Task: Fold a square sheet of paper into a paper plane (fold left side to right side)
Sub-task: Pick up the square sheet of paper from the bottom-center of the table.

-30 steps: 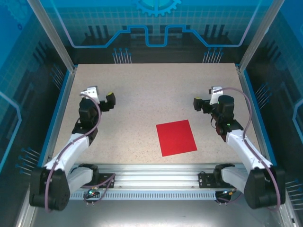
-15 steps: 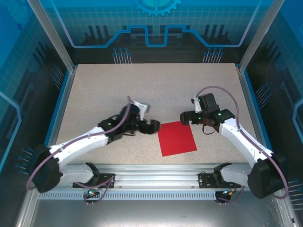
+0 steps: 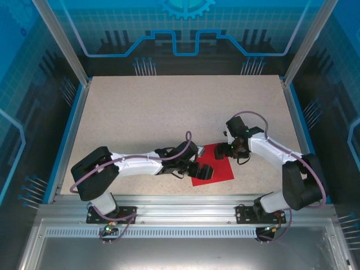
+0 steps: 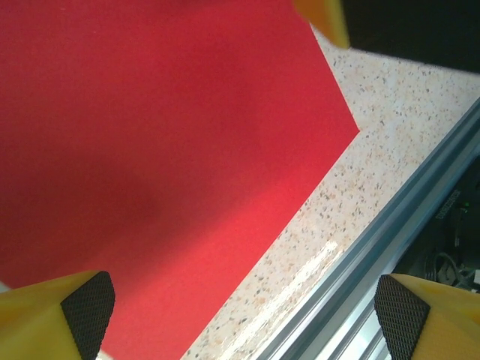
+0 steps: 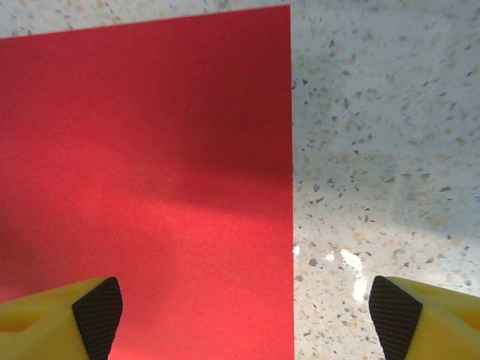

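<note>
Judging by the flat, uncreased paper: just starting the first fold, left side over to right side, with nothing lifted yet.

Starting at the left: hovering the left gripper (image 3: 201, 170) over the near-left corner of the square sheet of paper (image 3: 222, 169), jaws spread wide and gripping nothing. In the left wrist view, straddling the sheet's near edge, with one pad (image 4: 88, 311) over the red and the other beyond that edge, above the rail (image 4: 390, 225) that runs just off the sheet's near side. Touching the paper or not: impossible to tell.

In the middle: lying flat on the table (image 3: 169, 112), squarish, every visible edge down.

On the right: holding the right gripper (image 3: 225, 151) over the sheet's right edge, jaws likewise wide apart and empty. In the right wrist view, bracketing one straight edge of the sheet (image 5: 150, 150), with one pad (image 5: 97, 315) over red and the other over bare speckled table beside it.

Next, probably: lowering onto the left edge, pinching or sliding under the thin paper to peel it up, then carrying it across to the right edge and pressing the crease. Pinning the right side meanwhile, to stop the sheet from skidding.
</note>
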{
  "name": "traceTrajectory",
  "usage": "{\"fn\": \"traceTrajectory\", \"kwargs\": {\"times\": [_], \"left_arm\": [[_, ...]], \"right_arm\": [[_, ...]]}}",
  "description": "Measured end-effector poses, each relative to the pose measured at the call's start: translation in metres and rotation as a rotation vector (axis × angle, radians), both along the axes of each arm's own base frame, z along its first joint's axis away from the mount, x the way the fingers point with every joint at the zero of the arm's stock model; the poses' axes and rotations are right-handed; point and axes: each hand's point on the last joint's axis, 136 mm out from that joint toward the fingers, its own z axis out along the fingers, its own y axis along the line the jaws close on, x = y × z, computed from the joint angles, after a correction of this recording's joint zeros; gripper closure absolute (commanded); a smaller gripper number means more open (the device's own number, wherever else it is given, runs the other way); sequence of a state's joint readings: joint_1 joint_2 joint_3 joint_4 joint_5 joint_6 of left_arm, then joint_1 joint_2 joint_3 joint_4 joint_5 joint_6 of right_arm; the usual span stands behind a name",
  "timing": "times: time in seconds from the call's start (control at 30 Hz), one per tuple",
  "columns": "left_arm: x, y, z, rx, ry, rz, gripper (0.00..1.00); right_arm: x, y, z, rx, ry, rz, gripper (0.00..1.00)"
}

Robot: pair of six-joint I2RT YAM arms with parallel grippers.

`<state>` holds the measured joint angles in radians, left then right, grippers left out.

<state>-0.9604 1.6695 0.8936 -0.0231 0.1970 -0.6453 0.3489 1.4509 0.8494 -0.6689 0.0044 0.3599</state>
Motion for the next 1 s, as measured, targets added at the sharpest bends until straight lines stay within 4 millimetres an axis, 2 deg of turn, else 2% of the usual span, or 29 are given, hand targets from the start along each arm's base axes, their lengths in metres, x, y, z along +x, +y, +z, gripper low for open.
{"fn": "traceTrajectory", "kwargs": {"times": [0.23,1.0], "left_arm": [[0.000,-0.005,-0.006,-0.009,0.036,0.014,0.05],[0.003,-0.010,-0.017,0.028,0.085,0.035,0.05]], "right_arm": [[-0.005,0.000,-0.016,-0.012,0.066,-0.014,0.10],[-0.021,0.019,-0.031,-0.043,0.124,0.027,0.09]]}}
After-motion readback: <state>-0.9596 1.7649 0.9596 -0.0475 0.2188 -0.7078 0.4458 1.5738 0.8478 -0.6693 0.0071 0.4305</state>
